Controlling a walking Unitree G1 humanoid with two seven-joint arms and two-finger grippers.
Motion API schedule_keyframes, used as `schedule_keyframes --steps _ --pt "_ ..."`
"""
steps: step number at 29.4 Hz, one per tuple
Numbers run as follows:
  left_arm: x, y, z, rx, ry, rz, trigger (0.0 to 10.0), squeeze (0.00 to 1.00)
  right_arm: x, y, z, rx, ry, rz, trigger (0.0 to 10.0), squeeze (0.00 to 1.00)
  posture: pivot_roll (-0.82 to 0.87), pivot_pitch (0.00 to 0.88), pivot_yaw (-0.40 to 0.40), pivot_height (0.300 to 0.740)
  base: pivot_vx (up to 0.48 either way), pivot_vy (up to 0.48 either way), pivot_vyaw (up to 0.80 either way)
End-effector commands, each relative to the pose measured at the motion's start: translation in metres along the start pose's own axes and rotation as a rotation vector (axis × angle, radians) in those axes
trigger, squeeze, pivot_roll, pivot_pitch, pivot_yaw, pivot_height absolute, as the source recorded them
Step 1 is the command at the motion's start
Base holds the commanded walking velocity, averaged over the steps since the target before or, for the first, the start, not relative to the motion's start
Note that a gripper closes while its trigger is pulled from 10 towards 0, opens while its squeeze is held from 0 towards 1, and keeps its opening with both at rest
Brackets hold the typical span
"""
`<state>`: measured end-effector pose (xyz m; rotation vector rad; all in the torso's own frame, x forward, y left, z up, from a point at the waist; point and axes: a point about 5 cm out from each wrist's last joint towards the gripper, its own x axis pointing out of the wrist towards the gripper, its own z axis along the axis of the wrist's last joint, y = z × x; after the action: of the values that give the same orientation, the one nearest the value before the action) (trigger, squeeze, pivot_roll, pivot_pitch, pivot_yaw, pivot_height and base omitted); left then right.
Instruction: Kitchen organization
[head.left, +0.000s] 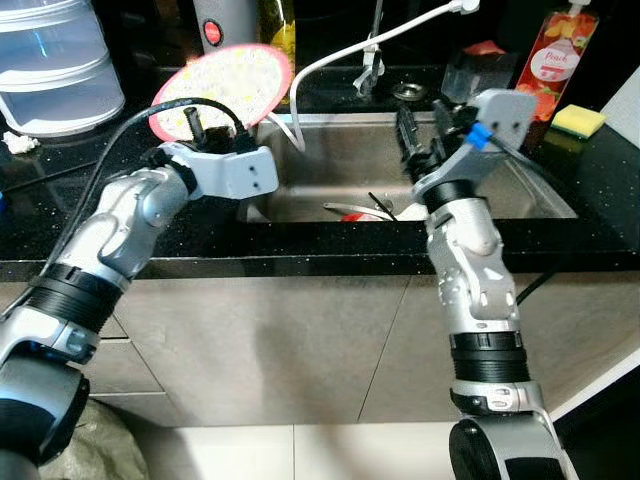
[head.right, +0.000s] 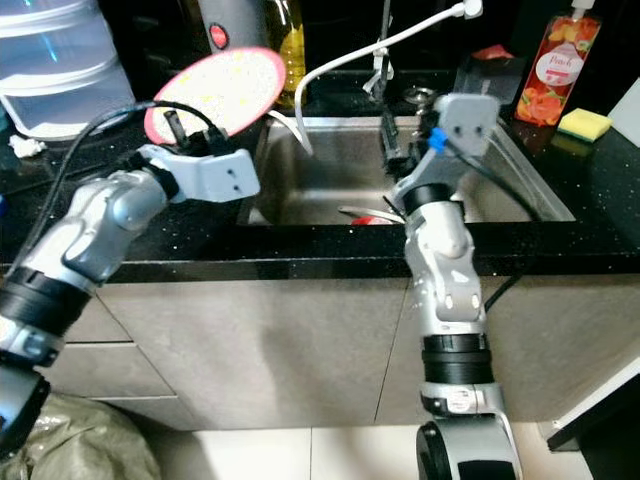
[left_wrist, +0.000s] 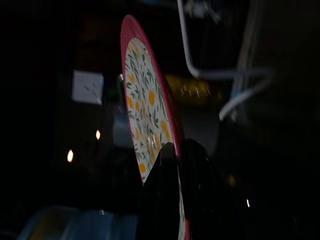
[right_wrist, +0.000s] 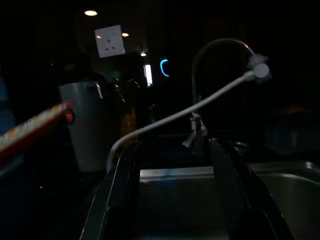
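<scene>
A round plate (head.left: 225, 85) with a pink-red rim and a yellow and green flower pattern is held tilted on edge above the black counter, just left of the sink (head.left: 340, 150). My left gripper (head.left: 200, 125) is shut on its lower rim; in the left wrist view the fingers (left_wrist: 172, 195) pinch the plate (left_wrist: 145, 105) from both sides. My right gripper (head.left: 420, 125) hangs open over the right part of the sink with nothing between its fingers (right_wrist: 117, 200), pointing toward the faucet (right_wrist: 220, 55).
A white hose (head.left: 370, 45) runs from the faucet into the sink, where a red and metal utensil (head.left: 355, 210) lies. A clear tub (head.left: 55, 60) stands back left. A peach juice pack (head.left: 555, 55) and yellow sponge (head.left: 580, 120) sit at the right.
</scene>
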<state>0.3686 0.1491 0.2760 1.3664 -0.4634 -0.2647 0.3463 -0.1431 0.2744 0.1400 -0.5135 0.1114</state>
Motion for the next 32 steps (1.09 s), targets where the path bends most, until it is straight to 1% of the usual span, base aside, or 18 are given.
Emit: schedule_keyframes --steps 1,3,4,5,10,11,12,14,17,18,19,23,24,26,27,29,30,32 --pt "0.004 0.009 0.007 0.010 -0.042 0.065 10.0 0.00 0.003 -0.004 -0.001 0.019 0.001 -0.024 10.0 0.00 0.11 0.000 0.009 0.740 0.000 0.000 0.00" --pt "0.006 0.007 0.015 0.030 -0.090 0.054 10.0 0.00 0.006 -0.007 0.007 0.073 -0.019 -0.055 10.0 0.00 0.10 0.000 0.017 0.740 0.000 0.000 0.00" --pt "0.006 0.007 0.015 0.030 -0.090 0.054 10.0 0.00 0.006 -0.007 0.007 0.073 -0.019 -0.055 10.0 0.00 0.10 0.000 0.017 0.740 0.000 0.000 0.00" --pt "0.007 0.006 0.016 0.052 -0.111 0.041 10.0 0.00 0.005 -0.006 0.008 0.103 -0.015 -0.053 10.0 0.00 0.10 0.000 0.024 0.740 0.000 0.000 0.00" --pt "0.009 0.005 0.017 0.086 -0.134 0.036 10.0 0.00 0.003 -0.007 0.007 0.138 -0.006 -0.050 10.0 0.00 0.09 0.000 0.032 0.740 0.000 0.000 0.00" --pt "0.011 0.006 0.020 0.101 -0.156 0.038 10.0 0.00 0.003 -0.005 0.009 0.196 -0.008 -0.028 10.0 0.00 0.07 0.000 0.042 0.740 0.000 0.000 0.00" --pt "0.014 0.004 0.024 0.112 -0.181 0.033 10.0 0.00 0.002 -0.001 0.012 0.257 -0.013 0.028 10.0 0.00 0.06 0.000 0.051 0.740 0.000 0.000 0.00" --pt "0.017 0.000 0.031 0.124 -0.221 0.030 10.0 0.00 0.002 0.004 0.017 0.327 -0.022 0.104 10.0 0.00 0.06 0.000 0.050 0.740 0.000 0.000 0.00" --pt "0.018 -0.002 0.050 0.080 -0.314 0.056 10.0 0.00 -0.002 0.021 0.018 0.442 0.014 0.222 10.0 0.00 0.06 0.000 0.049 0.740 0.000 0.000 0.00" --pt "0.018 -0.004 0.054 0.079 -0.339 0.055 10.0 0.00 -0.004 0.026 0.019 0.503 0.025 0.261 10.0 0.00 0.05 0.000 0.056 0.740 0.000 0.000 0.00" --pt "0.018 -0.004 0.054 0.079 -0.339 0.055 10.0 0.00 -0.004 0.026 0.019 0.503 0.025 0.261 10.0 0.00 0.05 0.000 0.056 0.740 0.000 0.000 0.00" --pt "0.020 -0.008 0.070 0.089 -0.433 0.062 10.0 0.00 -0.009 0.030 0.024 0.675 0.053 0.359 10.0 0.00 0.05 0.000 0.055 0.740 0.000 0.000 0.00" --pt "0.020 -0.008 0.070 0.089 -0.433 0.062 10.0 0.00 -0.009 0.030 0.024 0.675 0.053 0.359 10.0 0.00 0.05 0.000 0.055 0.740 0.000 0.000 0.00" --pt "0.022 -0.006 0.072 0.071 -0.443 0.075 10.0 0.00 -0.007 0.030 0.022 0.764 0.091 0.348 10.0 0.00 0.04 0.000 0.053 0.740 0.000 0.000 0.00" --pt "0.022 -0.006 0.072 0.071 -0.443 0.075 10.0 0.00 -0.007 0.030 0.022 0.764 0.091 0.348 10.0 0.00 0.04 0.000 0.053 0.740 0.000 0.000 0.00" --pt "0.023 -0.006 0.074 0.084 -0.459 0.072 10.0 0.00 -0.003 0.026 0.023 0.829 0.093 0.312 10.0 0.00 0.04 0.000 0.058 0.740 0.000 0.000 0.00" --pt "0.023 -0.006 0.075 0.089 -0.465 0.073 10.0 0.00 -0.002 0.021 0.023 0.848 0.086 0.294 10.0 0.00 0.04 0.000 0.057 0.740 0.000 0.000 0.00" --pt "0.025 -0.005 0.074 0.089 -0.460 0.086 10.0 0.00 0.000 0.015 0.020 0.845 0.098 0.242 10.0 0.00 0.04 0.000 0.052 0.740 0.000 0.000 0.00"
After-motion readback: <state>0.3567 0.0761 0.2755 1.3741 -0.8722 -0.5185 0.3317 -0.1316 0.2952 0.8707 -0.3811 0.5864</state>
